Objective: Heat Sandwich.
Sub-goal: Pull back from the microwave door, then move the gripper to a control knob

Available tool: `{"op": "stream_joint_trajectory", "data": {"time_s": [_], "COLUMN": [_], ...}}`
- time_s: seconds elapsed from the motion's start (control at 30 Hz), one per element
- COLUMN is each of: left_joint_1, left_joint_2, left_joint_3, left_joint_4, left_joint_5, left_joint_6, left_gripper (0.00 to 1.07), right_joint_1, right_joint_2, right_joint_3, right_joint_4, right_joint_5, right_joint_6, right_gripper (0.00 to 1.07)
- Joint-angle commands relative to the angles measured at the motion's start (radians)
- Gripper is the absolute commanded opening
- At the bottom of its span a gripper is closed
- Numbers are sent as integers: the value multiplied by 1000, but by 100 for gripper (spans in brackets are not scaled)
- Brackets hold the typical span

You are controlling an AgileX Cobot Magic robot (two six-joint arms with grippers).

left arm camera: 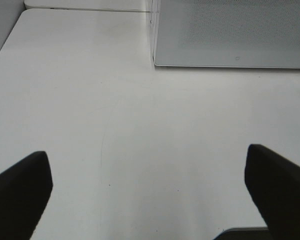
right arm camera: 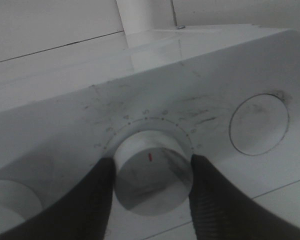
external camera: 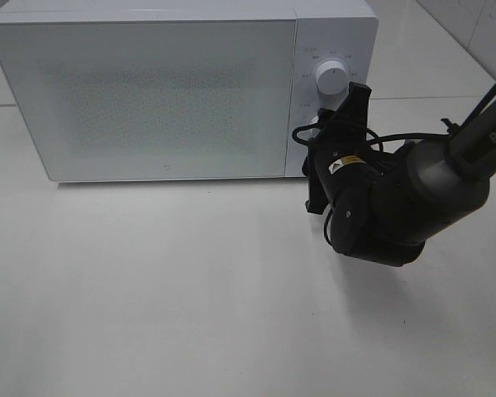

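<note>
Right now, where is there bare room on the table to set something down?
The table is bare in front of the microwave door, from the left across to the right arm, and under the open left gripper. Crowded: the control panel, where the right gripper clamps the lower knob.

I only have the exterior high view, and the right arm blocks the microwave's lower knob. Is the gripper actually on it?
Observer: Yes. The right wrist view shows the right gripper with a finger against each side of the knob.
Operator: Any marker on the knob?
Observer: A short red line on its face, pointing toward the dial ticks.
Operator: And the left gripper? It's out of my frame.
Observer: The left gripper hangs open over the table, near the microwave front corner.
</note>
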Motion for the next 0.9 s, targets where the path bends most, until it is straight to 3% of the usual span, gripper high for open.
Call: {"op": "stream_joint_trajectory", "data": {"time_s": [0.03, 0.53, 0.9], "left_joint_1": [6, 6, 6], "left_joint_2": [-16, -16, -16], "left_joint_3": [4, 4, 4], "left_joint_4": [-2, -2, -2], "left_joint_5": [-12, -12, -12], "left_joint_6": [0, 0, 0], "left_gripper": [98, 98, 98], "right_joint_1": [0, 0, 0], "right_joint_2": [-19, -20, -45], "right_joint_3": [-21, -21, -5], "right_joint_4": [-47, -49, -43], "right_joint_5": [-103, -103, -115], "right_joint_6": [-11, -102, -240], "right_gripper": [17, 27, 62]}}
